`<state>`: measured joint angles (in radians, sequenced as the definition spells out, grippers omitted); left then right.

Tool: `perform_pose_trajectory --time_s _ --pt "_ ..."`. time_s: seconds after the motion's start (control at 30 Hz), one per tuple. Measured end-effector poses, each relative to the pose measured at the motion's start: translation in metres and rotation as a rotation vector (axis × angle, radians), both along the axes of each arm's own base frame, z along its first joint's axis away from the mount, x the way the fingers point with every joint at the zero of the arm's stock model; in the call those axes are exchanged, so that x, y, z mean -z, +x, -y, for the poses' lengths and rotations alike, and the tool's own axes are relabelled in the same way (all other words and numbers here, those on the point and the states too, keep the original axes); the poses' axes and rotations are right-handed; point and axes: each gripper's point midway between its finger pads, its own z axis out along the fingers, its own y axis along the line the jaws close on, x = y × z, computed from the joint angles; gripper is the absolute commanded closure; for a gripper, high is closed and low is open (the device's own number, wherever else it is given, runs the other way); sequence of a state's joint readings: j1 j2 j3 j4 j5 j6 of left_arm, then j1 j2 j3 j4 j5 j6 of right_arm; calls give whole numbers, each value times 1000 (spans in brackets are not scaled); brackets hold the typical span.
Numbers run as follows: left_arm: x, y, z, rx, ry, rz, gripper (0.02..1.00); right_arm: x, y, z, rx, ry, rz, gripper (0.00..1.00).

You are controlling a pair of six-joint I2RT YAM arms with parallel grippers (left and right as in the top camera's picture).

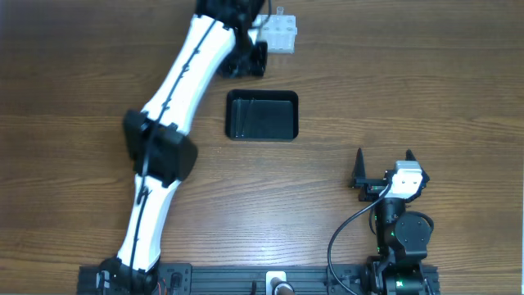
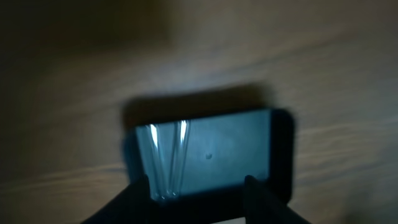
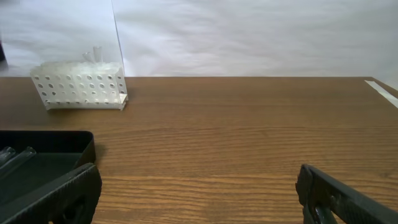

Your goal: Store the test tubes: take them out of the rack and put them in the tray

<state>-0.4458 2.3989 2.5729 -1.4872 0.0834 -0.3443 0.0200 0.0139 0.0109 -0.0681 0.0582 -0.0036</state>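
Note:
The black tray lies in the middle of the table, with the white perforated rack behind it at the far edge. Two clear test tubes lie side by side in the tray. My left gripper is at the far side between rack and tray. In its wrist view the left gripper is open and holds nothing, its fingers framing the tray's near edge. My right gripper rests open near its base, well right of the tray. The rack has a few tube tops sticking up.
Bare wood table surrounds the tray and the rack. The left arm's white links stretch diagonally across the left half. A white wall stands behind the table's far edge.

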Motion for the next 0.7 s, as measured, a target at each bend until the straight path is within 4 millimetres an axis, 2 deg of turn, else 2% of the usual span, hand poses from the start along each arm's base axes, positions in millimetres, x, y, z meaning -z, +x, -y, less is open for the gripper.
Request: perform_pose_trajectory --time_s 0.13,0.3,0.37,0.4,0.43,0.47,0.6,0.7 --pt "-63 6 -13 -28 0 179 384 0 0 0 0 0 0 7" --pt "-118 4 -32 -74 18 337 327 0 0 0 0 -1 0 9" --pt "-132 2 -39 -91 27 385 272 0 0 0 0 0 0 7" --pt "-140 -1 -45 -103 30 416 215 0 0 0 0 0 0 9" --pt "-146 -4 -50 -110 31 438 91 0 0 0 0 -1 0 9" --pt "-152 -8 -55 -118 30 463 20 0 0 0 0 0 0 7" --pt "-170 -27 -83 -178 2 568 20 0 0 0 0 0 0 7" --pt "-174 -48 -104 -215 -24 649 20 0 0 0 0 0 0 7"
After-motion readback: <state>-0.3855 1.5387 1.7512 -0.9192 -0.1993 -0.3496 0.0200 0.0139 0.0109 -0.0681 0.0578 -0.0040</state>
